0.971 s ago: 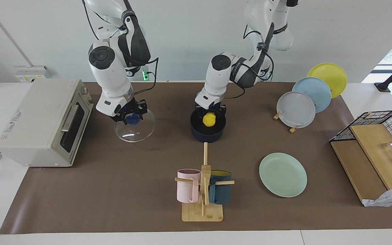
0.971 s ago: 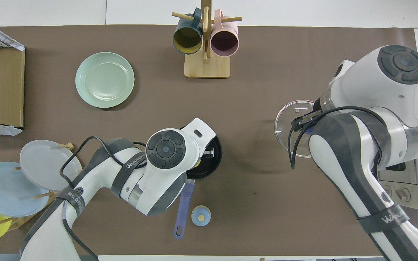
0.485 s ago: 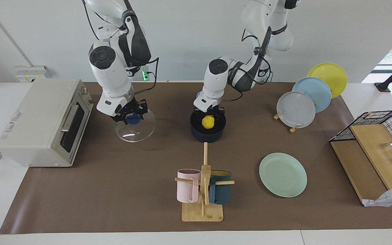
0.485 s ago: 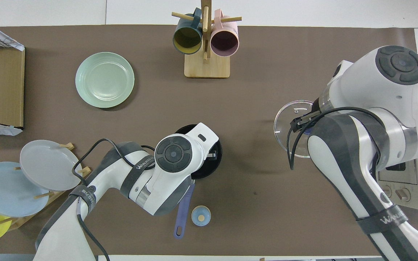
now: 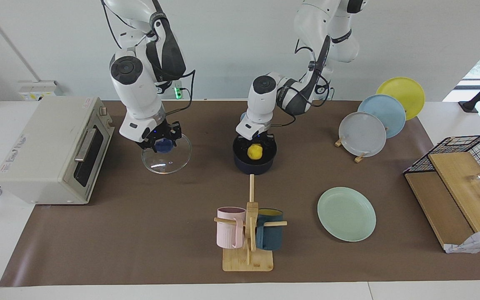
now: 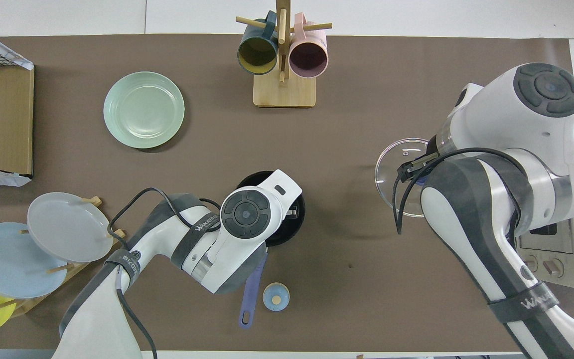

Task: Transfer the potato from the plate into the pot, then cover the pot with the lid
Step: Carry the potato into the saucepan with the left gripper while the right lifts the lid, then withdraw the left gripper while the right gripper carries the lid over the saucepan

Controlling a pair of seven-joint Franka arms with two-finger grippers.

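The yellow potato lies inside the dark navy pot, whose blue handle points toward the robots. My left gripper is down in the pot, closed on the potato. In the overhead view the left wrist hides the potato. The mint-green plate lies empty, farther from the robots. My right gripper is shut on the blue knob of the glass lid, toward the right arm's end of the table, beside the oven.
A toaster oven stands at the right arm's end. A wooden mug rack holds two mugs farther out than the pot. A small blue-topped bell sits beside the pot's handle. Upright plates and a wire basket stand at the left arm's end.
My left gripper has kept hold of the potato and gone down a little; the potato stays in the pot. My right gripper and the lid have shifted slightly toward the pot.
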